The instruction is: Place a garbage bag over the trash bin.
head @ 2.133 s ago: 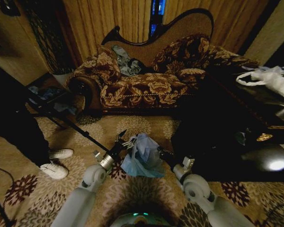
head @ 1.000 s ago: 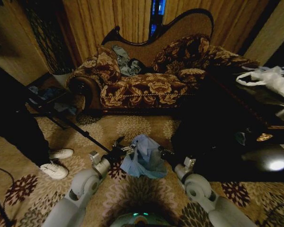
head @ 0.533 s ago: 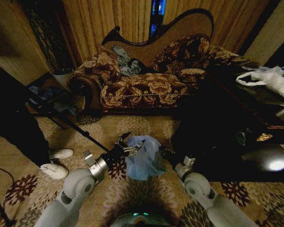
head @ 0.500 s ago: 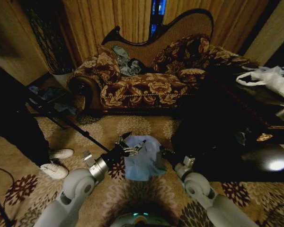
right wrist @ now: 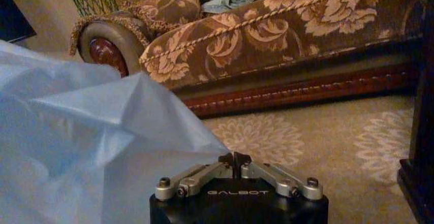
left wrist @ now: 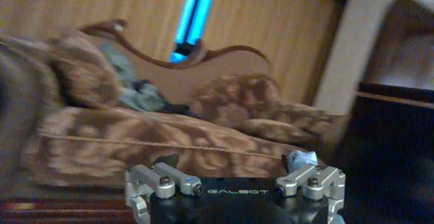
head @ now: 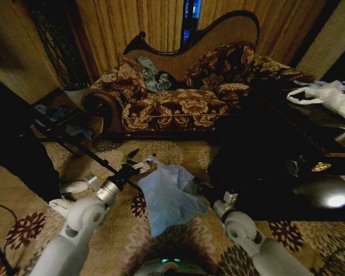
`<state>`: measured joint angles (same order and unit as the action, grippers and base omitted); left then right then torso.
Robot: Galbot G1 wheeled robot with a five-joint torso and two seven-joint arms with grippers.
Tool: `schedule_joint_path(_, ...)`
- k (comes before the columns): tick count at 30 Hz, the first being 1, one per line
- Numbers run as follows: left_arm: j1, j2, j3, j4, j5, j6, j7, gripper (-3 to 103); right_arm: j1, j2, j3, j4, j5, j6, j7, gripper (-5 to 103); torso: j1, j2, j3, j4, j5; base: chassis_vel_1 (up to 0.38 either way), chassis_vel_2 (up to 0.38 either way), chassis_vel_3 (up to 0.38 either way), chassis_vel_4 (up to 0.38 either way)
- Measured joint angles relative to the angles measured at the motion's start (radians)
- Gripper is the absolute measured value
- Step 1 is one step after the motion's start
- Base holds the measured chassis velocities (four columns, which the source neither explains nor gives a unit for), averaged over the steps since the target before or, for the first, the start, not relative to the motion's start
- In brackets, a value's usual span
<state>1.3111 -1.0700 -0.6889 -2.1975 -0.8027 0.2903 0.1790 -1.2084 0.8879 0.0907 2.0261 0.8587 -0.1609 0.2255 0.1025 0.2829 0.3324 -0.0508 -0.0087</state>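
The garbage bag (head: 168,195), pale blue film, hangs spread above the patterned carpet (head: 178,152) in front of the sofa (head: 178,103); the left gripper (head: 133,164) is reached out to the left with one corner, its fingers wide open; the right gripper (right wrist: 234,159), fingers together, pinches the opposite edge. This looks like the opening-out step; next the bag's mouth must be held wide and carried over the trash bin, which I can't pick out from here.

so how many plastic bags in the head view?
2. The pale blue garbage bag hangs stretched between the left gripper and right gripper above the carpet. A white plastic bag lies on the dark table at the robot's right. Others may be hidden.
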Motion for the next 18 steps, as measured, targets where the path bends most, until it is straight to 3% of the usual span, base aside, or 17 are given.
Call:
schedule_joint_path(7, 0.015, 0.030, -0.081, 0.032, -0.039, 0.006, -0.033, 100, 0.008, -0.002, -0.004, -0.004, -0.002, 0.001, 0.000, 0, 0.000, 0.000, 0.000, 0.0000, 0.0000, 0.000, 0.000, 0.000, 0.000)
schedule_joint_path(18, 0.020, 0.035, -0.089, 0.034, -0.047, 0.007, -0.035, 100, -0.007, -0.003, -0.002, 0.001, -0.005, 0.001, 0.000, 0, 0.000, 0.000, 0.000, 0.0000, 0.0001, 0.000, 0.000, 0.000, 0.000)
